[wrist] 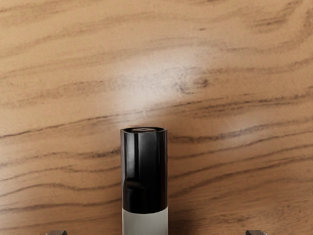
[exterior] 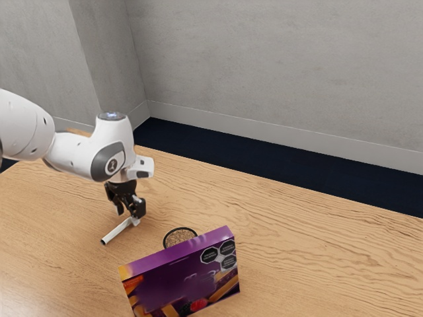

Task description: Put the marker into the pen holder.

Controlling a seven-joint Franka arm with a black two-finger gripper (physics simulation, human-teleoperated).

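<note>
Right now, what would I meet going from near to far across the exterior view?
Purple box, round pen holder, dark floor, pale skirting board, grey wall.

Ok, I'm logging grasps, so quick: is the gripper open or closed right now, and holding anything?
Gripper: open, holding nothing; the marker is at it but not gripped.

And we're looking at a marker (wrist: 145, 224) in pale grey, its cap (wrist: 144, 171) glossy black! Under it we get the table (exterior: 317, 244), warm tan with wavy brown grain. Our arm (exterior: 73, 150) is white with grey patches, our tool (exterior: 129, 212) black. Purple box (exterior: 175, 281), orange touches, black octagons! The pen holder (exterior: 180, 237): black rim, speckled brown inside. Mottled grey wall (exterior: 277, 66), navy floor (exterior: 297, 177)!
</note>
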